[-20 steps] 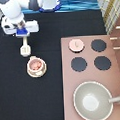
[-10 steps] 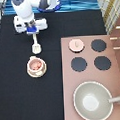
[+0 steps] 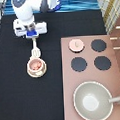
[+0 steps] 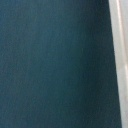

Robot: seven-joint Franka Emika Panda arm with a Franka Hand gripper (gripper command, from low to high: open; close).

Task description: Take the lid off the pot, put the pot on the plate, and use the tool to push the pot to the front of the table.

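Note:
The pale pink pot [image 3: 35, 64], reddish-orange inside, sits on the cream-yellow plate [image 3: 29, 72] on the black table [image 3: 17, 98], at the exterior view's left. The pink lid [image 3: 75, 44] lies on the stove's top-left burner, off the pot. My gripper [image 3: 31, 31] hangs above the pot toward the exterior view's top, shut on the handle of the cream-white tool [image 3: 35, 47]. The tool's flat head reaches down to just above the pot's rim. In the wrist view there is only dark surface and a pale strip [image 4: 118, 55] along one side.
The pinkish-brown stove panel [image 3: 117, 78] fills the exterior view's right, with three bare black burners [image 3: 98, 45]. A large grey-beige sink basin sits in the panel at the bottom right, its faucet at the right.
My gripper has carried the tool toward the exterior view's right and slightly down, bringing its head in line with the pot. Pot, plate and lid have stayed put.

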